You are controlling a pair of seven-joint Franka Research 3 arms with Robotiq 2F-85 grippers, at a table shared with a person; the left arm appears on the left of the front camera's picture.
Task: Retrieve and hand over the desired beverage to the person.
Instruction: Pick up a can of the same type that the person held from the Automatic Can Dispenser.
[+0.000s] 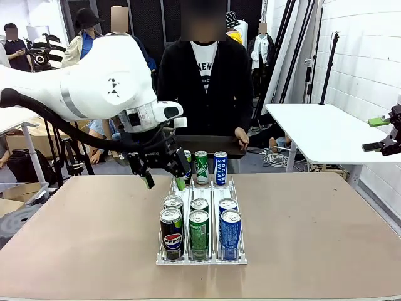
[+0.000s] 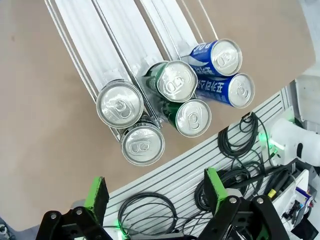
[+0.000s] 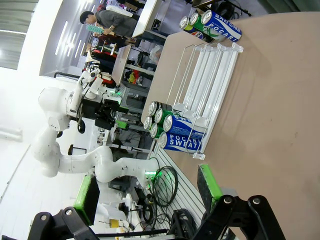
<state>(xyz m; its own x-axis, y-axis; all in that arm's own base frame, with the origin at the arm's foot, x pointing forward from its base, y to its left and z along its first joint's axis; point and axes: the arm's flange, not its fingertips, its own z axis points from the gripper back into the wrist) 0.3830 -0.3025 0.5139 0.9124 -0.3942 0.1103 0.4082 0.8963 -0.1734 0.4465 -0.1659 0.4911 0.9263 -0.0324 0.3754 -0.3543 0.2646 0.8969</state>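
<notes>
A clear three-lane rack on the brown table holds black Pepsi cans, green cans and blue Pocari cans at its near end. A green can and a blue can stand at the far end. My left gripper hangs open well above the rack, touching nothing. Its wrist view looks down on the silver-topped Pepsi cans, green cans and blue cans beyond the left gripper. My right gripper is open and empty off the table's right side. The person stands at the far edge.
The person's hand rests on a dark tray at the far edge. A white side table stands at the right. Cables and slotted rails lie below the near table edge. Bare tabletop lies on both sides of the rack.
</notes>
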